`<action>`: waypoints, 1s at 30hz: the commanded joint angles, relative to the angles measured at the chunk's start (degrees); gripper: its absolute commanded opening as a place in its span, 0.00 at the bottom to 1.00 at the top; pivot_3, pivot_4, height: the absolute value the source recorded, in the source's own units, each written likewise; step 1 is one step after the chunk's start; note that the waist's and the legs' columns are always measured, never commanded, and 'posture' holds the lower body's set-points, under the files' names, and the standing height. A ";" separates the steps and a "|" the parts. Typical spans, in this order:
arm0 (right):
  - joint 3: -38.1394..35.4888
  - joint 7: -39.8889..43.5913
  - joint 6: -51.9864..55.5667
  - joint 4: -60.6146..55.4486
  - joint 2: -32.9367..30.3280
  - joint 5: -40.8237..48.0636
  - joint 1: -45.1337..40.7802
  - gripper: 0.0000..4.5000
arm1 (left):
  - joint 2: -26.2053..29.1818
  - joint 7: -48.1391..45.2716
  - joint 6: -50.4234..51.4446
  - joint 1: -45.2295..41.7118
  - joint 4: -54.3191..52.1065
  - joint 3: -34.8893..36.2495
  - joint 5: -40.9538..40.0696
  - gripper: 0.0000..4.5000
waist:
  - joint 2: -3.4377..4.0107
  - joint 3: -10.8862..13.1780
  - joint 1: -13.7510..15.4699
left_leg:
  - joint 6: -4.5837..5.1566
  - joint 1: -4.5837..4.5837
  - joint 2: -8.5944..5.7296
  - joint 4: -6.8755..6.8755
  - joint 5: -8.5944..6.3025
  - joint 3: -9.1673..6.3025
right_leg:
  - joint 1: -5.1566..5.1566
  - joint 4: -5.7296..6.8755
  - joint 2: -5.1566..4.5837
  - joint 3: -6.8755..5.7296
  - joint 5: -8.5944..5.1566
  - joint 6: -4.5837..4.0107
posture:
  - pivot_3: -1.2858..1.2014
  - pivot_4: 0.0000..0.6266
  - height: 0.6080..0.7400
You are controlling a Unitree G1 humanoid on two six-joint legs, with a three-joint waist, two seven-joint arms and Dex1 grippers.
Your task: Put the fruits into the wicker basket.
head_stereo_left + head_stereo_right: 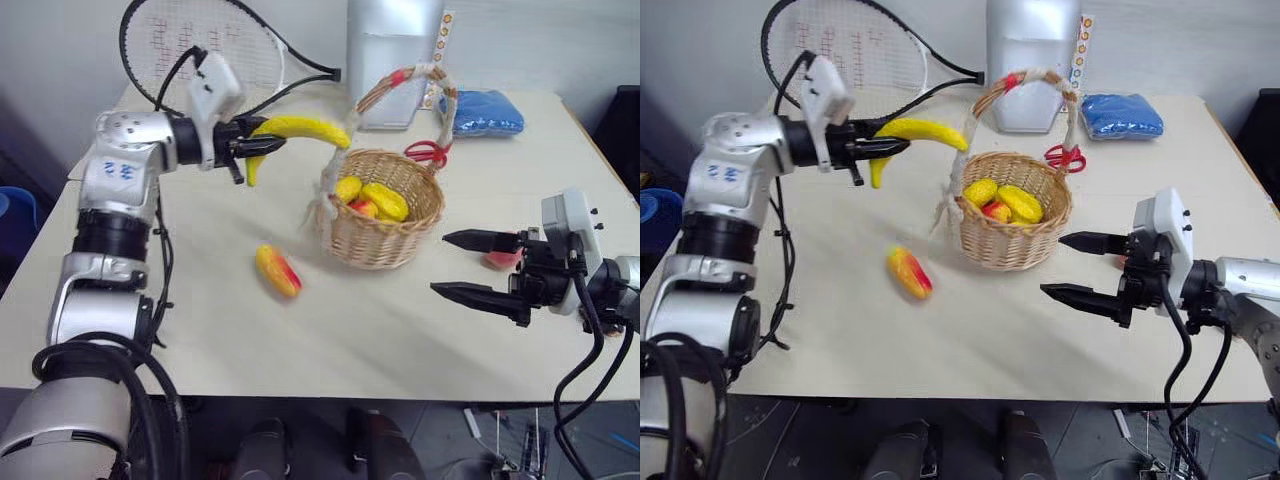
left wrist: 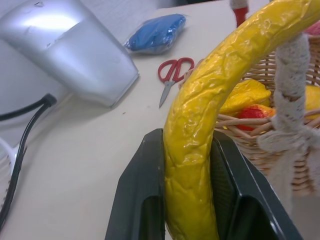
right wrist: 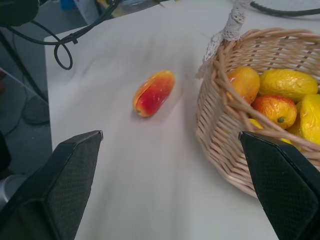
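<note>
The left gripper (image 1: pixel 262 145) is clamped on one end of a curved yellow toy banana (image 1: pixel 300 132), its two black fingers (image 2: pixel 145 200) pressing the fruit's sides, and it holds the banana level in the air above the pale tabletop (image 1: pixel 400 320), with the free end arching toward the round tan wicker basket (image 1: pixel 385 232) and close to its tall handle wrapped in white tape with red bands (image 1: pixel 400 82). The banana's skin looks glossy and slightly crinkled, so it is probably a light, hollow plastic piece, stiff enough to keep its curve but slick; a hold near one end seems secure only while the pinch is kept, and a hold nearer the middle would likely swing less. Inside the basket lie several yellow and red-orange fruit pieces (image 3: pixel 280 95). On the table just beside the basket, on the robot's left of it, rests an oblong yellow-and-red mango (image 1: pixel 278 271), best taken across its narrow width. The right gripper (image 1: pixel 478 267) hangs with its jaws spread wide and empty, near the basket's other side, and a pink-red round fruit (image 1: pixel 500 259) sits partly hidden behind its fingers. Farther back are red-handled scissors (image 1: pixel 428 152), a folded blue cloth (image 1: pixel 487 112), a silver box-shaped appliance (image 1: pixel 392 60) and a black racket (image 1: pixel 205 50).
</note>
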 commanded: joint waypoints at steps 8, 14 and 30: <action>-5.81 -8.24 -1.09 -4.37 2.34 0.94 2.35 1.00 | -4.18 4.51 -14.94 -13.69 23.94 -2.73 9.87 0.17 | -0.05 0.03 0.57 | 0.37 -0.07 -0.08 0.07 -0.16 -0.07 | -0.03 -0.18 -0.10 -0.07 0.04 0.07 | 0.52 0.24 1.00; -7.81 -9.62 -1.45 -6.46 2.66 1.41 5.69 1.00 | -0.58 -4.98 -16.53 -10.09 21.54 -0.16 7.65 0.17 | -0.05 0.03 0.28 | 0.34 -0.21 -0.07 0.07 -0.13 -0.03 | -0.25 -0.07 -0.09 -0.06 0.04 0.07 | 0.52 0.24 1.00; -9.47 -9.29 -1.69 -4.26 1.46 1.13 5.36 1.00 | -8.18 4.49 53.52 8.43 -47.53 -0.94 -6.23 0.17 | -0.05 0.02 0.34 | 0.34 -0.31 -0.13 0.13 -0.01 -0.03 | -0.35 0.25 -0.09 0.26 0.13 0.22 | 0.52 0.24 1.00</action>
